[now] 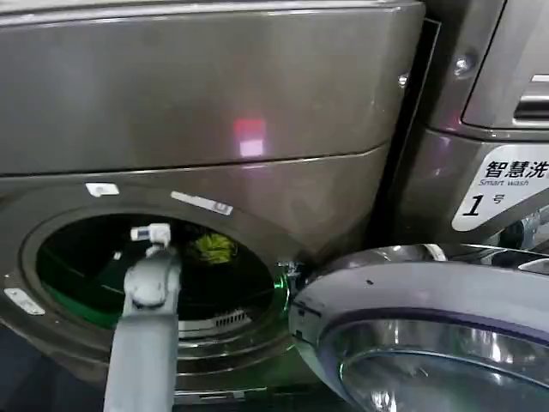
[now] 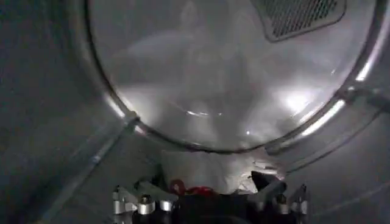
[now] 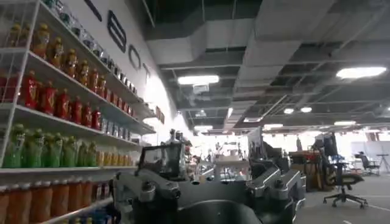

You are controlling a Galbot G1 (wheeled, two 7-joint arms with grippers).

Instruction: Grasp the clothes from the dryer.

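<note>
- Left gripper (image 2: 210, 196) is deep inside the dryer (image 1: 214, 129) drum; we see its fingers (image 2: 143, 198) spread, white fabric of the clothes (image 2: 210, 170) between them. Contact? We can't tell, the tips are cut off.
- In the head view the left arm (image 1: 146, 326) reaches through the round port; a lime yellow-green bit of the clothes shows at the far side of the drum, right of the wrist.
- Right gripper (image 3: 213, 195) is away from the dryer, facing shelves of bottles (image 3: 55, 103); we can't tell its state.
- Labels: right machine (image 1: 497, 172) reads "智慧洗 Smart wash 1号". Small stickers on the dryer rim are unreadable.
- Glass door (image 1: 429, 335) swung open at near right, cut off by the frame edge.
</note>
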